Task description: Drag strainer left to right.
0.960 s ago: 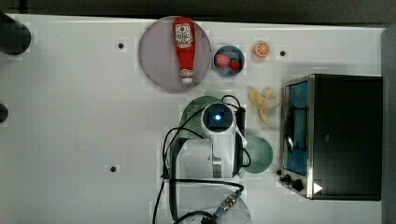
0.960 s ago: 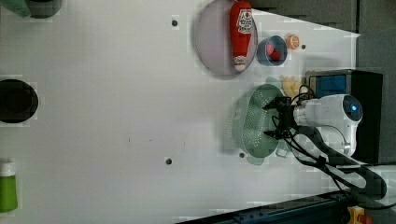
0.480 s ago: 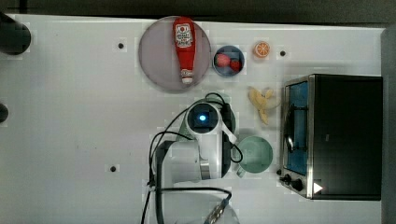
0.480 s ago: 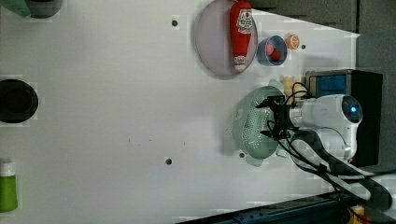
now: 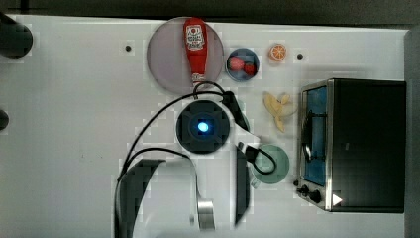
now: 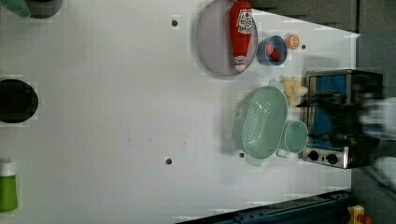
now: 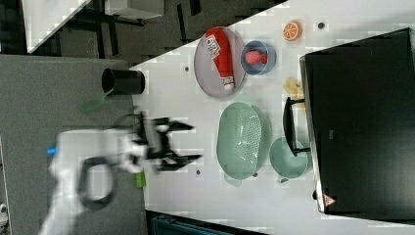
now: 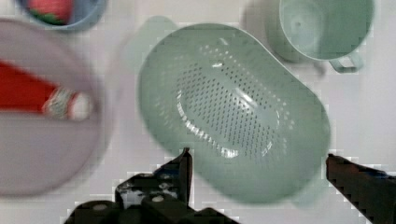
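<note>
The strainer, a large pale mint-green oval colander dotted with holes, rests on the white table beside the teal mug. It also shows in the right view, strainer, and from straight above in the wrist view, strainer. My gripper hangs above it, open wide, its dark fingers holding nothing. In the right view the gripper appears raised, toward the right view's left of the strainer. In the top view the arm's wrist covers most of the strainer.
A lilac plate carries a ketchup bottle. Nearby lie a blue bowl, an orange slice and a banana. A toaster oven stands at the top view's right, close to the mug.
The gripper, which was down at the strainer's rim, has lifted off and risen above it, leaving the strainer uncovered in the left view. The strainer itself has barely moved.
</note>
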You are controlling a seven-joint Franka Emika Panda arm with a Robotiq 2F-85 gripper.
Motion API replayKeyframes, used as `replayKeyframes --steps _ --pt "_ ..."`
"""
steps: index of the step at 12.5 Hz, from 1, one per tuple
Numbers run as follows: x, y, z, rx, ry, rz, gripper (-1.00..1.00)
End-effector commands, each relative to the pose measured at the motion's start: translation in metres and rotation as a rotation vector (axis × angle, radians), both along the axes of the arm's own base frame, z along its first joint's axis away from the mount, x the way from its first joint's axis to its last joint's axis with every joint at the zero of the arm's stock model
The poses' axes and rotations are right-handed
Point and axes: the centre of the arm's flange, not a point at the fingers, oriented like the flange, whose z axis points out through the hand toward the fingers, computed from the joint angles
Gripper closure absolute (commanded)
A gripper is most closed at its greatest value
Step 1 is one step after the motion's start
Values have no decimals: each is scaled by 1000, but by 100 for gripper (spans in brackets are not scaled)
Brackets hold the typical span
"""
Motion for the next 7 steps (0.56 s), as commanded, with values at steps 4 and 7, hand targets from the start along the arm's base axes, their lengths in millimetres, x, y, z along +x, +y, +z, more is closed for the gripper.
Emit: replayKeyframes --steps 4,7 --pt "-25 -29 168 58 -41 428 -100" --pt "-20 -37 192 43 -80 462 -100"
